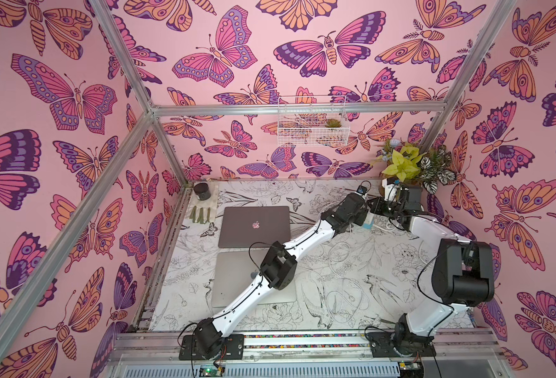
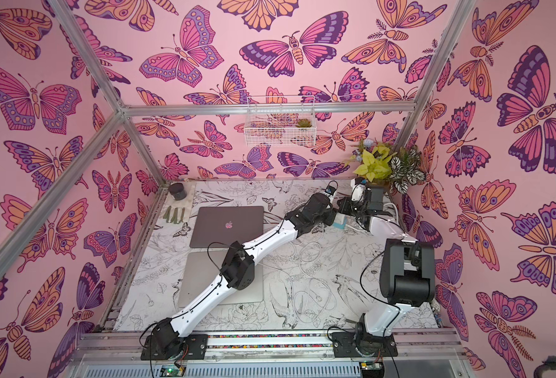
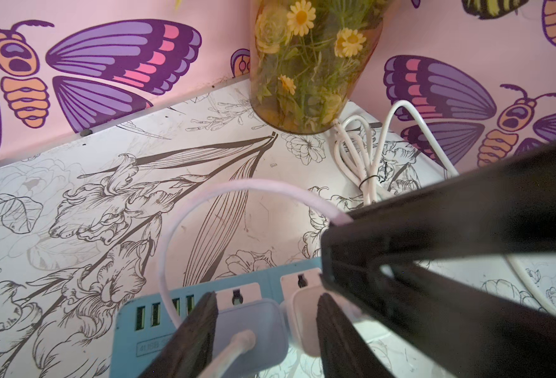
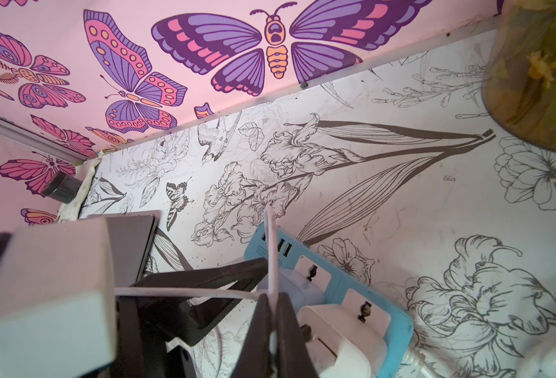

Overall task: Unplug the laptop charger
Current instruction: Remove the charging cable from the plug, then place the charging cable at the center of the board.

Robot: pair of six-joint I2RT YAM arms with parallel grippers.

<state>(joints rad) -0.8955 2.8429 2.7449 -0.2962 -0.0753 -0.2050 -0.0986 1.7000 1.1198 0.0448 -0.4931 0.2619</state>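
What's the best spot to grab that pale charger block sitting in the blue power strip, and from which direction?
Grip the charger block by its two flat opposite sides, coming in at a slant, well off straight down, where its cable leaves. Those sides are parallel and rise above the blue power strip; the left gripper straddles them. Probably avoid the thin cable and the white plug close beside it.

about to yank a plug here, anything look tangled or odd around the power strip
Yes: a thin white cable arcs over the blue power strip, pinched in the shut right gripper, and more cord lies in tangled loops on the tabletop.
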